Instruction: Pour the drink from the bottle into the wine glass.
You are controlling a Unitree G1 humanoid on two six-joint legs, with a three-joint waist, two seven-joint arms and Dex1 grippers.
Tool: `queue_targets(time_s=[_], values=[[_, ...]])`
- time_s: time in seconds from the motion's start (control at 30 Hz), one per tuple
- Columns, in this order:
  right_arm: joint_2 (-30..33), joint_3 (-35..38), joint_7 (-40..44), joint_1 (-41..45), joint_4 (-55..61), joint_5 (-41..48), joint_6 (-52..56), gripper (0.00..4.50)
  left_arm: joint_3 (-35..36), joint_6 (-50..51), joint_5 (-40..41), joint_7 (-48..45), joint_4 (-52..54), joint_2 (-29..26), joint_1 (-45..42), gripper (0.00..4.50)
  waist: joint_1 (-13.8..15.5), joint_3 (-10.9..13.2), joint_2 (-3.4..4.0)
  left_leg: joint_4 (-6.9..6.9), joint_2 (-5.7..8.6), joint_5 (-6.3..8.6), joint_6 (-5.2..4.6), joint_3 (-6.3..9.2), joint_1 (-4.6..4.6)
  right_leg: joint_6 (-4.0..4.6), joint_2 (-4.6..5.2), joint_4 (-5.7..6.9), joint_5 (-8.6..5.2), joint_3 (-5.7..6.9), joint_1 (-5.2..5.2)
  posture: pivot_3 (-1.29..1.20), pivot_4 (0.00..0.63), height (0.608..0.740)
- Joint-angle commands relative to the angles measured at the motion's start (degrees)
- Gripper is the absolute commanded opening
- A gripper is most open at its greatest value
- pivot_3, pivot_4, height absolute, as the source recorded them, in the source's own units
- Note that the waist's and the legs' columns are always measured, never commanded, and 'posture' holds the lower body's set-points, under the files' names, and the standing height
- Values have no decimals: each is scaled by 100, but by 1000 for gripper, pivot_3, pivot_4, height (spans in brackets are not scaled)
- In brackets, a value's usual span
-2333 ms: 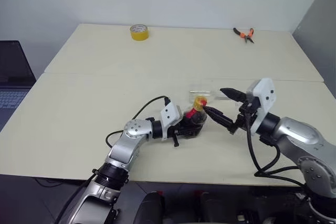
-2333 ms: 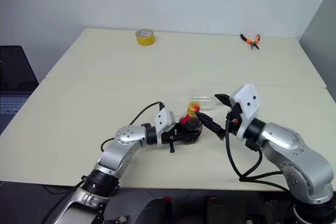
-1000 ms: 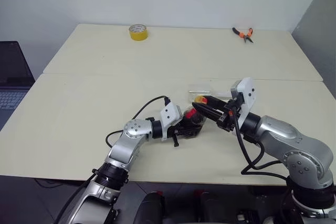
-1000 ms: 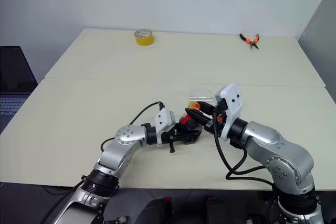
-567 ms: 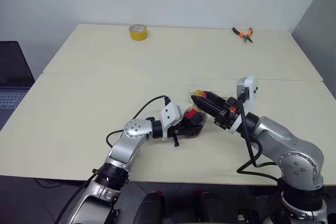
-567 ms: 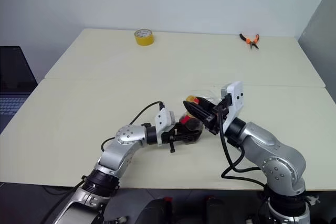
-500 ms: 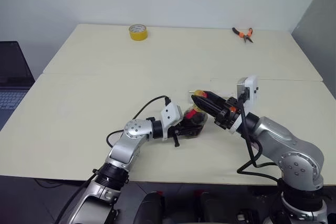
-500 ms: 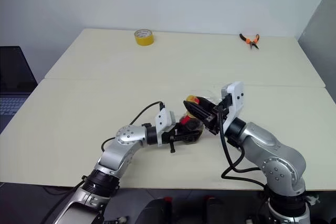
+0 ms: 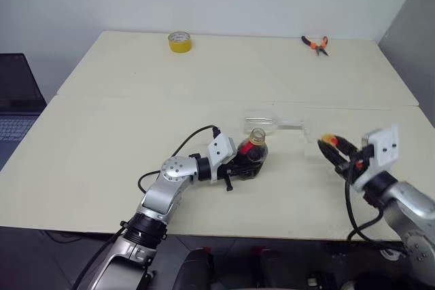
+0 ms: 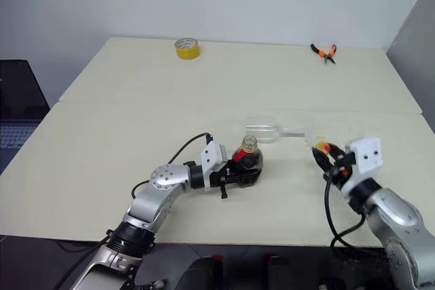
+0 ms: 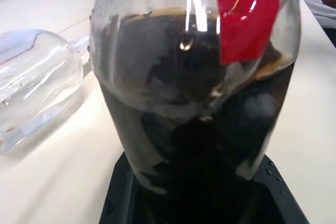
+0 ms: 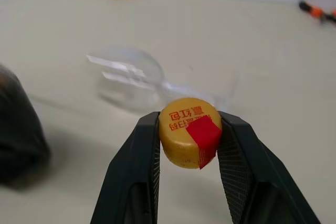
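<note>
Bottle (image 9: 255, 149) upright at mid-worktop (image 9: 136, 120), uncapped, clamped low on its belly by left tool (image 9: 245, 166) — fairly full, sloshy, thin-walled. Right tool (image 12: 190, 141) pinching the cap (image 12: 190, 139). Wine glass (image 10: 272, 129) lying sideways just behind — fragile, best taken by the stem.

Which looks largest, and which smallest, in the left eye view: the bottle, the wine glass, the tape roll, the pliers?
1. wine glass, lying on its side
2. bottle
3. tape roll and pliers: alike, and farther from the camera, so unranked.

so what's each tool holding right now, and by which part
Left tool grips the bottle by its lower body. Right tool pinches the cap by its sides.
</note>
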State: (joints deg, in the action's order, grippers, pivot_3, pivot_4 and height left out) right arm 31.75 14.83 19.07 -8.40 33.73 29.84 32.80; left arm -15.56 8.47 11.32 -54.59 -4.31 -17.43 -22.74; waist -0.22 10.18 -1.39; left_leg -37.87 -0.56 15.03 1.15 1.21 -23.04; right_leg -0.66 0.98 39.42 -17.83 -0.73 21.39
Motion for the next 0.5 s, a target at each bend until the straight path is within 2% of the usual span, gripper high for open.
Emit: queue_targets(time_s=[0.03, 0.33, 0.5], values=[[-98, -81, 86, -215, -421, -486, -521, 1239, 21, -90, 127, -56, 276, 70, -95, 900, -8, 0, 0, 0, -1, 0, 0, -2, 4, 0, -2, 1, 0, -2, -2, 0, 150, 740], [-451, -290, 252, -153, -1638, -1096, -1291, 1239, 19, -110, 120, -165, 273, 83, -147, 900, -4, -2, 3, -1, -1, 0, 1, -8, 5, 0, -5, 1, 0, -9, -1, 0, 150, 740], [-556, -250, 398, -188, -1952, -1115, -1505, 2912, 25, -114, 121, -183, 288, 65, -147, 900, -4, -2, 4, 0, -4, 0, 1, -8, 6, 0, -5, 2, 0, -9, -1, 0, 150, 740]])
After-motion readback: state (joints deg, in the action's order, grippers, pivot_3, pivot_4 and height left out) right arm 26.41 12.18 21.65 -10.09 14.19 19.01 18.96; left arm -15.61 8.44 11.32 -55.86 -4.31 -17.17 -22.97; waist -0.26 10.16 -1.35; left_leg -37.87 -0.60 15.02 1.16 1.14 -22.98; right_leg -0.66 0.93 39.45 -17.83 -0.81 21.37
